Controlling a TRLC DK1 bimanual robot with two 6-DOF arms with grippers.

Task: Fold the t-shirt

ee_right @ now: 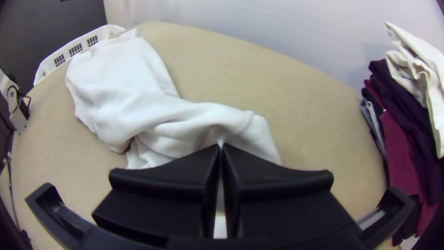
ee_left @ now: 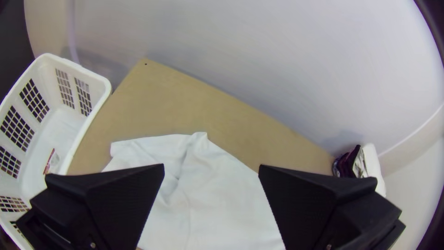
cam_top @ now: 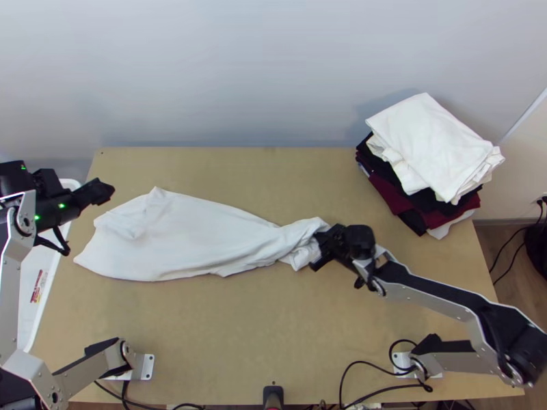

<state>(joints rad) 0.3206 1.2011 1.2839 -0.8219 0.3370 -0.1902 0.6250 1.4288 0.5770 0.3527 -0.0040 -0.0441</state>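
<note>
A plain, pale wall (cam_top: 273, 68) rises behind the light wooden tabletop (cam_top: 273, 335), with wood-look floor (cam_top: 498, 254) at its right. The white T-shirt (cam_top: 184, 239) lies across the tabletop's left and middle, broad and wrinkled at left, bunched at its right end. A white plastic basket (ee_left: 99, 85) adjoins the left edge; a stack of folded clothes (cam_top: 431, 143), white over black and maroon, fills the far right corner. The right gripper's (cam_top: 320, 251) jaws pinch the shirt's bunched end; the left gripper's (cam_top: 104, 191) jaws are spread near its broad end.
</note>
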